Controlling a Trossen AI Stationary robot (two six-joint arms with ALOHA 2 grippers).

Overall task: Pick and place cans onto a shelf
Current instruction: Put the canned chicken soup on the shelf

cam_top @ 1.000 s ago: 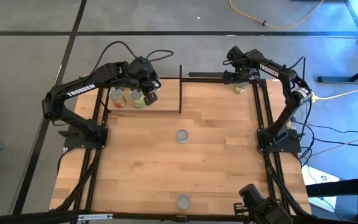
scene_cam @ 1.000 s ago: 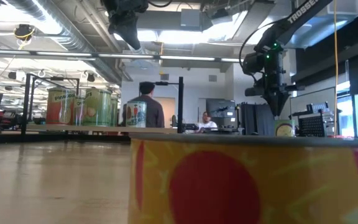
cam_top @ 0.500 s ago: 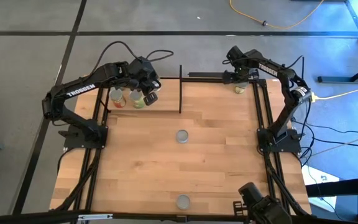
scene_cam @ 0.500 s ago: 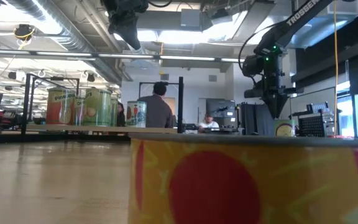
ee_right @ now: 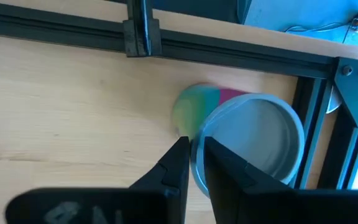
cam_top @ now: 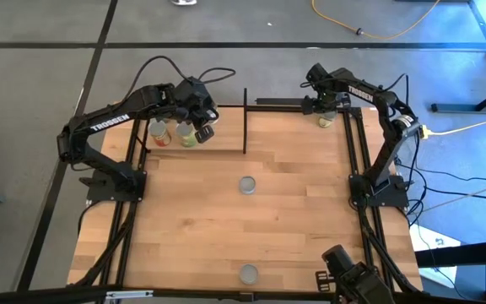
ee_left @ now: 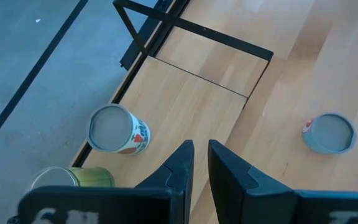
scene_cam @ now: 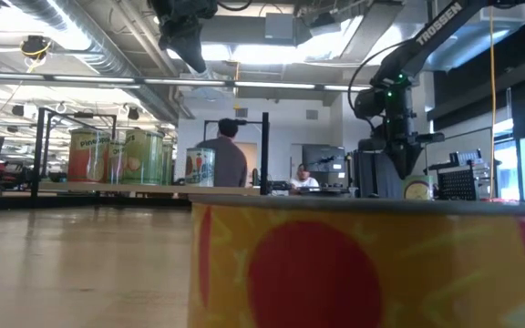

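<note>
Right hand (ee_right: 194,163) nearly closed above silver-topped, green-and-pink can (ee_right: 248,140), far table corner

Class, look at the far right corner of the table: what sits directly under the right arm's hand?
A can stands upright on the wood under the right hand, its pale round top showing. The fingers cover part of its rim; most of its label is hidden.

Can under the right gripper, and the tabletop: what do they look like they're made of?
Can: seemingly metal, dull silvery lid with a raised rim, over a printed green and pink label. Tabletop: light wood, visible planks and grain, smooth low-sheen finish.
</note>
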